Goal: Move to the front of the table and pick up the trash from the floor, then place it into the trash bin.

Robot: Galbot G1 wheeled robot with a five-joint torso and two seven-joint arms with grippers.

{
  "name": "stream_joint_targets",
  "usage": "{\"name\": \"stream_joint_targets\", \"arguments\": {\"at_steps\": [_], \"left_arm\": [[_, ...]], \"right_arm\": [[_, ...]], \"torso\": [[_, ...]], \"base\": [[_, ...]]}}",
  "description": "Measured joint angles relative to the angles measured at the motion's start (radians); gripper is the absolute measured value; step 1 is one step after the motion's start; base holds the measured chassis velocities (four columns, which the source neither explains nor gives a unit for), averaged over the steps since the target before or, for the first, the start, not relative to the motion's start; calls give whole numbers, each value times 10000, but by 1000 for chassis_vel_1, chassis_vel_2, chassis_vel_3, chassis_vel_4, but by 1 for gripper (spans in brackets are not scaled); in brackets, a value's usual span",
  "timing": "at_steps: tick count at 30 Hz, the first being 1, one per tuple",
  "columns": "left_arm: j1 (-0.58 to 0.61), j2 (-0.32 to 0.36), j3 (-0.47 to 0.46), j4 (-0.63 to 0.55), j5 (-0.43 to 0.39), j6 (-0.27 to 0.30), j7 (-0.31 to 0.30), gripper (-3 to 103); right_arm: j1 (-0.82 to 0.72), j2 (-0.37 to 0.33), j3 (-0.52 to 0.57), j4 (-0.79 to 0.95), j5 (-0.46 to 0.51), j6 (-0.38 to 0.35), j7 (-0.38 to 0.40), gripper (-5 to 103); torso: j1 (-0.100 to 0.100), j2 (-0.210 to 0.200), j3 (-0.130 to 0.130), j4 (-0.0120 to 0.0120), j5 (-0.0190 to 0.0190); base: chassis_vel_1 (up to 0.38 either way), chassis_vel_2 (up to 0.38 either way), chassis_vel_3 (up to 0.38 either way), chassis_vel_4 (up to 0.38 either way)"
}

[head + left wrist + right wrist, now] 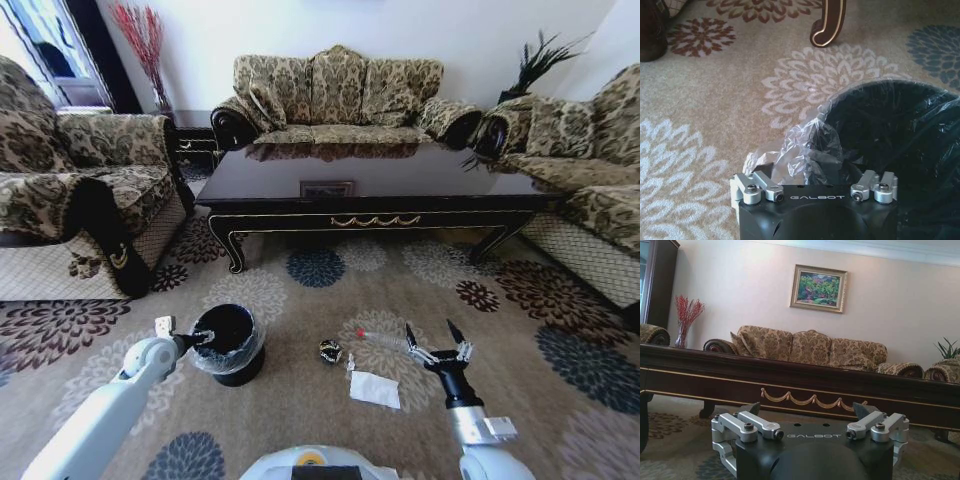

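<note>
Head view: we are already parked in front of the table (380, 190), so the drive part looks done. On the floor (300, 290) all four bits of the trash still lie between the bin and the right arm: the dark wrapper ball (330, 351), the white paper square (375, 389), a small whitish piece beside it and the clear plastic piece with red tip (382, 339). None looks binned yet, as far as we can see. The right gripper (437, 340) sits high over the carpet with its fingers spread apart, tips in this view just beside the far end of the plastic piece; nothing held. The left gripper (203, 337) is at the rim of the trash bin (226, 343), touching or nearly touching the liner.

Left wrist view: the left gripper (815, 167) is right against the ruffled clear liner of the trash bin (890, 130). Crumpled plastic sits between the finger bases; the fingers are apart, not pinching the bag. The carpet and a curved table leg (829, 22) lie beyond.

Right wrist view: the right gripper (812, 410) points level at the table apron (810, 390), dark fingertips (753, 408) wide apart, empty. A sofa (805, 347) sits behind.

Judgement: approach done, first pick not yet made, all four pick-and-drops left.
</note>
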Motion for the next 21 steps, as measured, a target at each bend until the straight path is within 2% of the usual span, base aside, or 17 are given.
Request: {"name": "stream_joint_targets", "arguments": {"at_steps": [1, 4, 5, 8, 10, 13, 14, 17, 19, 21], "left_arm": [[0, 0, 0, 0, 0, 0, 0, 86], [38, -47, -7, 23, 22, -37, 0, 70], [38, -47, -7, 23, 22, -37, 0, 70], [128, -69, -35, 12, 43, -66, -3, 53], [175, -79, -59, -8, 46, -74, -9, 53], [352, -88, -190, -133, 46, -93, -39, 37], [352, -88, -190, -133, 46, -93, -39, 37], [631, 11, -402, -409, -21, -83, -53, 21], [684, 42, -452, -483, -53, -63, -46, 21], [795, 111, -621, -655, -109, -61, -73, 10]], "right_arm": [[0, 0, 0, 0, 0, 0, 0, 100], [59, -9, -29, -73, 0, 1, -3, 100], [59, -9, -29, -73, 0, 1, -3, 100], [114, -18, -68, -153, 0, 4, -2, 100], [130, -18, -80, -175, 1, 6, -1, 100], [175, -22, -132, -225, 2, 21, 4, 100], [175, -22, -132, -225, 2, 21, 4, 100], [225, -36, -185, -265, 6, 39, 6, 100], [237, -40, -197, -273, 6, 40, 6, 100], [261, -42, -237, -293, 7, 43, 6, 100]], "torso": [[0, 0, 0, 0, 0], [-1, 1, 0, 0, 2], [-1, 1, 0, 0, 2], [-1, 1, -1, -3, 1], [0, 2, -1, -3, -1], [0, 1, 1, -5, -7], [0, 1, 1, -5, -7], [0, 0, 4, -2, -19], [0, -1, 5, -2, -20], [1, -1, 5, -3, -19]], "base": [[0, 0, 0, 0], [0, 0, 0, 0], [0, 0, 0, 0], [0, 0, 0, 0], [0, 0, 0, 0], [0, 0, 0, 0], [0, 0, 0, 0], [0, 0, 0, 0], [0, 0, 0, 0], [0, 0, 0, 0]]}}
